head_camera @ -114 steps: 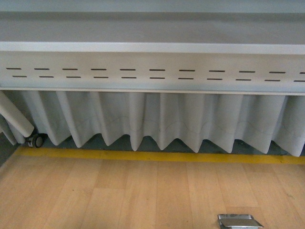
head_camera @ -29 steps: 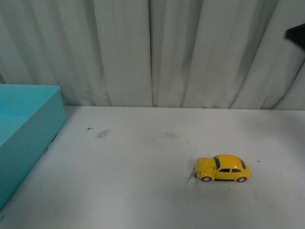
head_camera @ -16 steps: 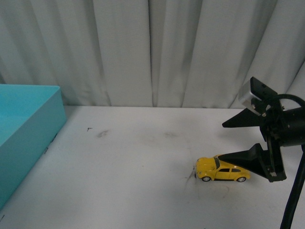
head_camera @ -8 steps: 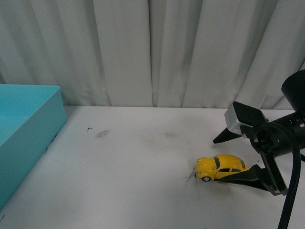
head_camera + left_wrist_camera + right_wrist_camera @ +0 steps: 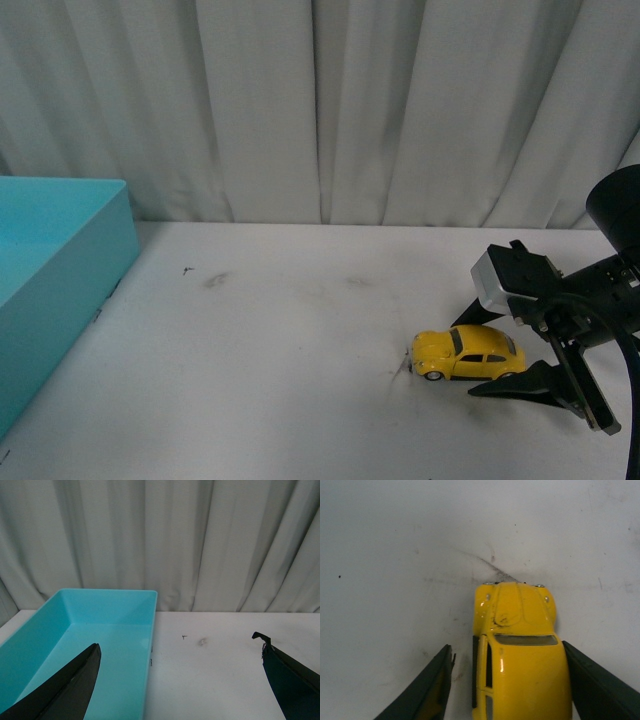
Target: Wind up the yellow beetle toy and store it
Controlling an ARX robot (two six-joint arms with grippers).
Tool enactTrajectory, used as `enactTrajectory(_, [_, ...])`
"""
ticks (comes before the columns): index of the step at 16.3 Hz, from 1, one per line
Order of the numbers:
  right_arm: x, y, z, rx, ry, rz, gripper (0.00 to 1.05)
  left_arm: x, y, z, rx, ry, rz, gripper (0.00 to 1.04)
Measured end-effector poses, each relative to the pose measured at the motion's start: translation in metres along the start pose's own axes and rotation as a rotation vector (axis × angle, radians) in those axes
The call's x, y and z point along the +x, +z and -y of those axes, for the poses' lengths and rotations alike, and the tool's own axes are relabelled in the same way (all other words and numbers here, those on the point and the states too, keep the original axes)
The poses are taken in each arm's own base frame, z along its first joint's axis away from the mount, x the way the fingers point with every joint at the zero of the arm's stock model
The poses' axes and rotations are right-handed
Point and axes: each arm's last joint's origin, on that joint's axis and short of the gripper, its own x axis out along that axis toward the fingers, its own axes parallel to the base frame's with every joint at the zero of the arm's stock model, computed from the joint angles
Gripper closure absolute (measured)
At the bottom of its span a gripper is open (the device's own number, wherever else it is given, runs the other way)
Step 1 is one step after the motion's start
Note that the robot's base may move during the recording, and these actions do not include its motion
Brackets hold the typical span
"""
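Observation:
The yellow beetle toy [image 5: 468, 353] stands on its wheels on the white table [image 5: 280, 340], right of centre, nose pointing left. My right gripper [image 5: 465, 357] is open and low at the table, with one finger behind the car and one in front of it. In the right wrist view the car [image 5: 520, 655] lies between the two dark fingers [image 5: 427, 690], with a gap on one side and the other finger close to its flank. My left gripper [image 5: 177, 640] is open and empty, above the near edge of the teal box [image 5: 100, 630].
The open teal box [image 5: 60, 270] stands at the table's left side, and what shows of its inside holds nothing. A white pleated curtain [image 5: 320, 110] hangs behind the table. Dark scuff marks [image 5: 215, 280] show on the tabletop.
My right gripper came in from the right and dropped down until its open fingers straddle the car. The car has not moved.

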Motion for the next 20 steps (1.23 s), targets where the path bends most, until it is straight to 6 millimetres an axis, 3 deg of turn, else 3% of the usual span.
enactTrajectory(2, [-0.002, -0.002, 0.0, 0.002, -0.007, -0.001, 0.58, 0.0, 0.0, 0.0, 0.0, 0.0, 0.0, 0.07])
enactTrajectory(3, [-0.004, -0.003, 0.0, 0.006, -0.01, -0.002, 0.64, 0.0, 0.0, 0.0, 0.0, 0.0, 0.0, 0.07])
enactTrajectory(20, [-0.024, -0.042, -0.008, 0.05, -0.073, 0.055, 0.65, 0.0, 0.0, 0.0, 0.0, 0.0, 0.0, 0.07])
